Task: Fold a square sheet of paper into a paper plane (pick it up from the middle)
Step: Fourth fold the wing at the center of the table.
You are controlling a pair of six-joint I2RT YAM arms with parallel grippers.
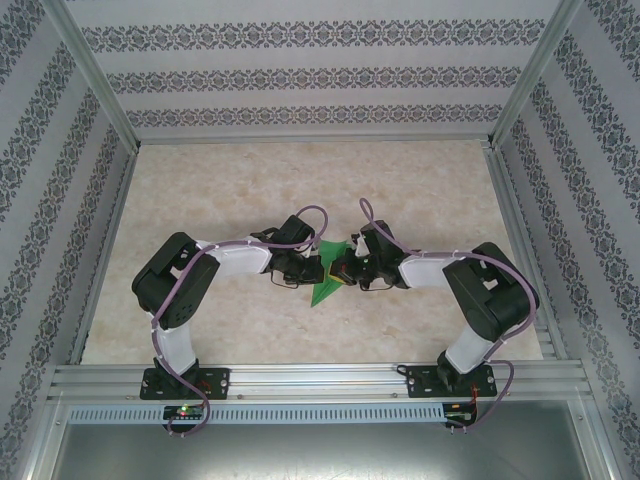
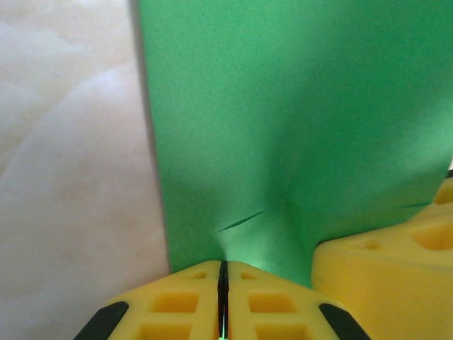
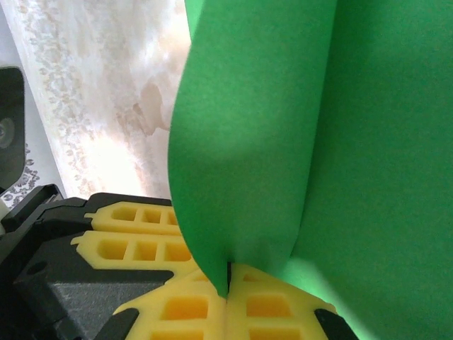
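Observation:
The green sheet of paper [image 1: 325,283] rests on the table's middle, partly lifted, pinched by the right gripper only, with a pointed tip toward the near edge. My left gripper [image 1: 309,268] is not quite shut on its left side. In the left wrist view the yellow jaws [image 2: 223,268] are not quite shut at a puckered, creased spot of the paper [image 2: 297,120]. My right gripper [image 1: 346,270] is shut on the right side. In the right wrist view its jaws [image 3: 228,275] clamp a curled fold of the paper [image 3: 283,127]. The two grippers nearly touch. Whether the sheet has the shape of a paper plane cannot be told.
The beige marbled table [image 1: 250,180] is ringed by patterned walls and a metal rail [image 1: 320,380] at the near edge. The right gripper's yellow fingers [image 2: 396,262] show in the left wrist view, and the left gripper's fingers [image 3: 134,237] show in the right wrist view.

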